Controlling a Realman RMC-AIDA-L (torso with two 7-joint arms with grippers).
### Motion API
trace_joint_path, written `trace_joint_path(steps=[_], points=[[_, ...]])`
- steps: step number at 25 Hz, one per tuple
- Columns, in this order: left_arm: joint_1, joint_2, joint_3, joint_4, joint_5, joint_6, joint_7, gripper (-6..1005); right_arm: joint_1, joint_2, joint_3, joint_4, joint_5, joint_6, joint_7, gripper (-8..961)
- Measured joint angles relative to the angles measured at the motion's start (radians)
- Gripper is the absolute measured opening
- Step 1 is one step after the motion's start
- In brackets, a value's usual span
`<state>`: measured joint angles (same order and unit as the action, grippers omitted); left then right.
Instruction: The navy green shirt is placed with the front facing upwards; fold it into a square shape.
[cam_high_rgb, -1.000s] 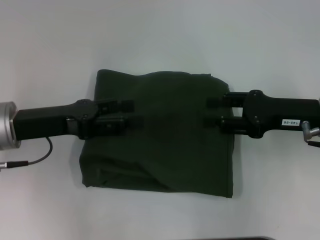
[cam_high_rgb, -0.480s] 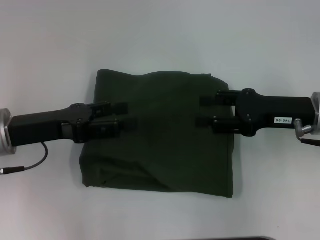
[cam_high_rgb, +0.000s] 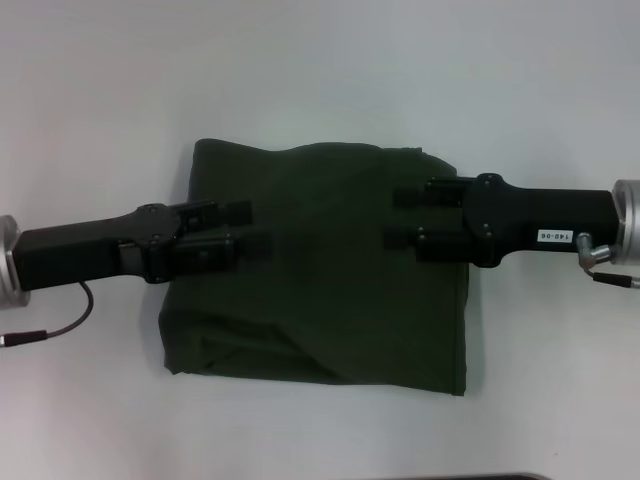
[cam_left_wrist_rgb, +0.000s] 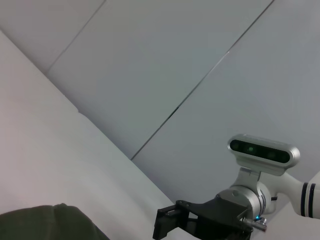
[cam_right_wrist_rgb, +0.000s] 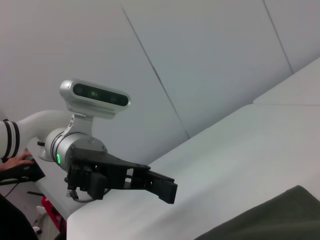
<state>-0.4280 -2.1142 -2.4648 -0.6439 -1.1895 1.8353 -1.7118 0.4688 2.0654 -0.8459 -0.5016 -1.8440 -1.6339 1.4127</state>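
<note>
Right gripper (cam_high_rgb: 405, 217) has advanced inward over shirt (cam_high_rgb: 320, 290), from 3 o'clock edge toward centre; left gripper (cam_high_rgb: 243, 229) has drawn back slightly toward 9 o'clock edge. Shirt outline unchanged. Judgement: folding appears done, arms only repositioning above cloth.

Shirt lies at table (cam_high_rgb: 320, 70) centre as rough square, plain green side up. Left gripper over shirt's 9 o'clock part, right over 3 o'clock part. Both grippers spread, holding nothing; contact with cloth cannot be told
</note>
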Motion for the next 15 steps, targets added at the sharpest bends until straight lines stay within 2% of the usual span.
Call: trace_joint_path(steps=[15], points=[[-0.003, 0.002, -0.004, -0.004, 0.001, -0.001, 0.010, 900, 0.016, 0.004, -0.010, 0.000, 0.000, 0.006, 0.002, 725]])
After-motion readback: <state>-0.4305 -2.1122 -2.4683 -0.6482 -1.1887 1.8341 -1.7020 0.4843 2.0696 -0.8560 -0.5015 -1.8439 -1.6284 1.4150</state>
